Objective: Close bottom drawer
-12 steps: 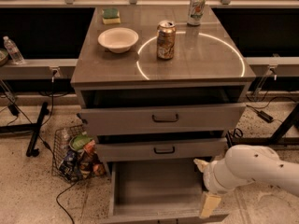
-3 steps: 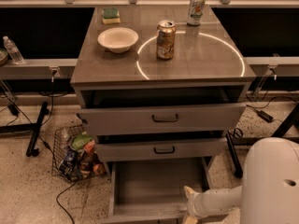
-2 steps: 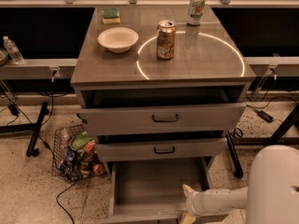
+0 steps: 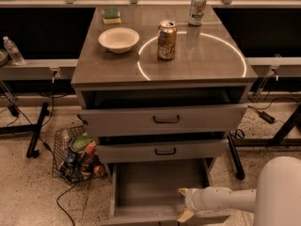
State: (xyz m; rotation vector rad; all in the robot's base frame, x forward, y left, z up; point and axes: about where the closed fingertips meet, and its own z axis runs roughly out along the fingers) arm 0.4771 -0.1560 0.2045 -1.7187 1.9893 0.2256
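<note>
The bottom drawer (image 4: 150, 187) is pulled far out of the grey cabinet, and its plain grey inside is empty. Its front panel lies at the frame's lower edge, with the handle out of view. My gripper (image 4: 183, 204) reaches in from the right on a white arm (image 4: 225, 199). It sits at the drawer's front right corner, over the inside. Its two tan fingertips (image 4: 181, 191) stand apart, with nothing between them.
The middle drawer (image 4: 162, 150) and top drawer (image 4: 164, 119) are each partly open above. On the cabinet top are a bowl (image 4: 118, 39), two cans (image 4: 166, 40) and a sponge (image 4: 111, 15). A wire basket (image 4: 77, 155) of packets stands on the floor to the left.
Since four seconds ago my arm has dropped lower and reached left to the drawer's front right corner. Over the last second it has barely moved. The drawer stays open.
</note>
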